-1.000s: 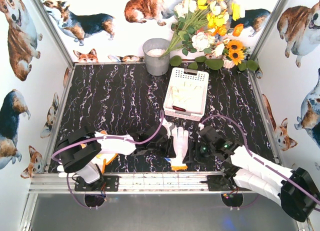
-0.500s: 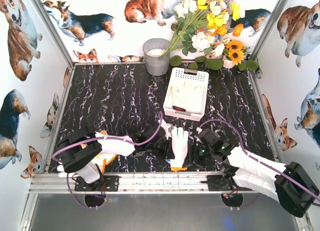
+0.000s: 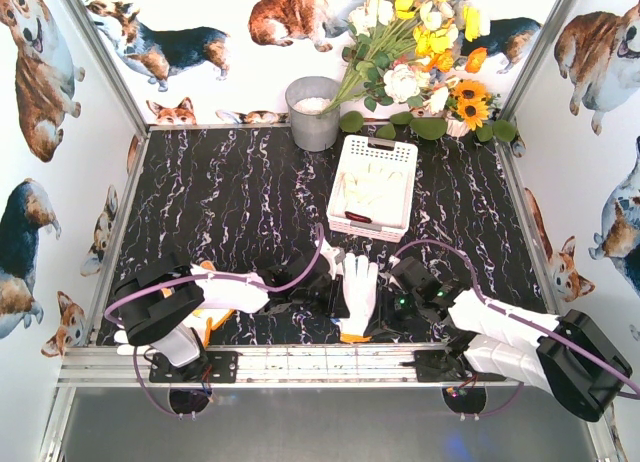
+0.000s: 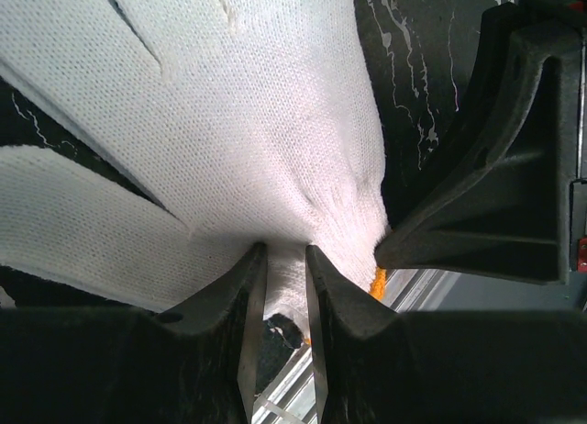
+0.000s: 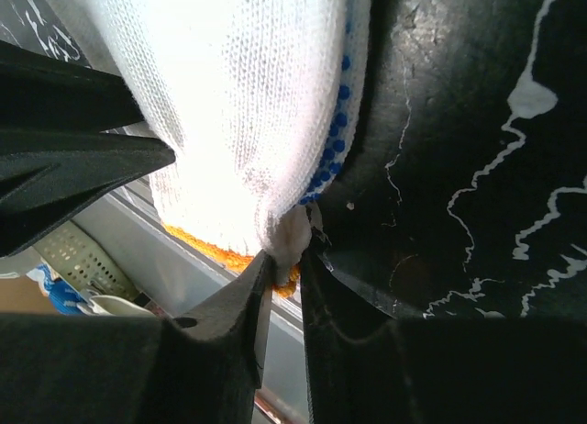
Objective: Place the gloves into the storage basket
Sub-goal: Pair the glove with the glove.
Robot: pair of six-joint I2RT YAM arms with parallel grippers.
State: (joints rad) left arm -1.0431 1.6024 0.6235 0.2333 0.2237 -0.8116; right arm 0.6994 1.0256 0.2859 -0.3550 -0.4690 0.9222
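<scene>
A white knit glove [image 3: 359, 290] with an orange cuff edge lies flat near the table's front edge, fingers pointing away from the arms. My left gripper [image 3: 332, 288] is shut on a fold at its left side, seen close in the left wrist view as white fabric [image 4: 275, 149] pinched between the jaws [image 4: 285, 251]. My right gripper [image 3: 384, 308] is shut on the cuff corner [image 5: 286, 245]; blue dots [image 5: 337, 121] show on the glove's underside. The white storage basket [image 3: 364, 227] stands behind the glove, with pale gloves [image 3: 376, 187] lying inside.
A grey metal bucket [image 3: 313, 113] and a bunch of flowers [image 3: 420, 57] stand at the back wall. Something white and orange [image 3: 208, 320] lies under the left arm. The aluminium frame rail [image 3: 330, 360] runs right below the glove's cuff.
My right gripper has slid left up to the glove and closed its jaws on the cuff corner. The left gripper has kept its pinch on the glove.
</scene>
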